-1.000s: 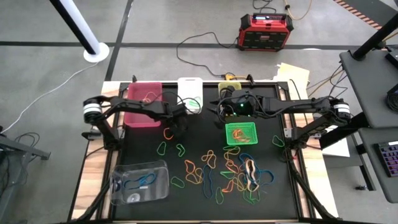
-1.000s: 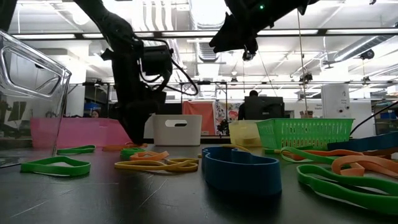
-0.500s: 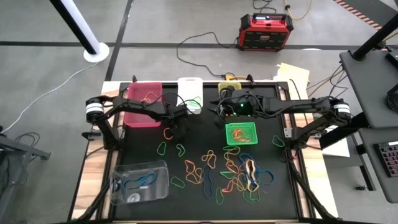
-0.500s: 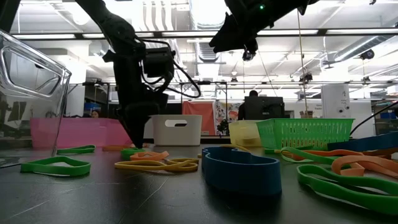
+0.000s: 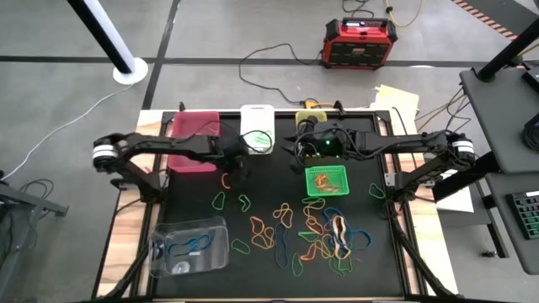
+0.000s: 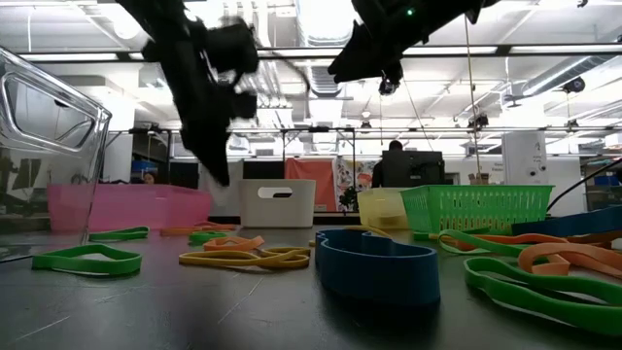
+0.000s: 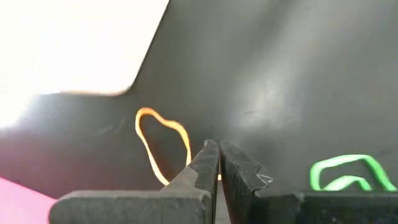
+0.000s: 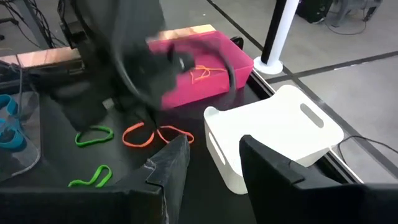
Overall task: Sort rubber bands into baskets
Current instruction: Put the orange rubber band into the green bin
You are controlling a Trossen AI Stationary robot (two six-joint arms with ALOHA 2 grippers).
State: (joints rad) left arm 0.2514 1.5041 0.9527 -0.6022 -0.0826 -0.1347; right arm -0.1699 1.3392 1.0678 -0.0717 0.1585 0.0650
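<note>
Floppy orange band (image 7: 163,144) (thin loop)

The table (image 5: 202,220) has a black top set on a wooden base. Along its far edge stand the pink basket (image 5: 194,140), the white basket (image 5: 258,123) and the yellow-green basket (image 5: 309,119). The green mesh basket (image 5: 327,181) stands nearer the middle. The clear basket (image 5: 189,246) sits at the near left corner. Loose rubber bands (image 5: 290,227) lie scattered across the middle and right of the black surface.
</note>
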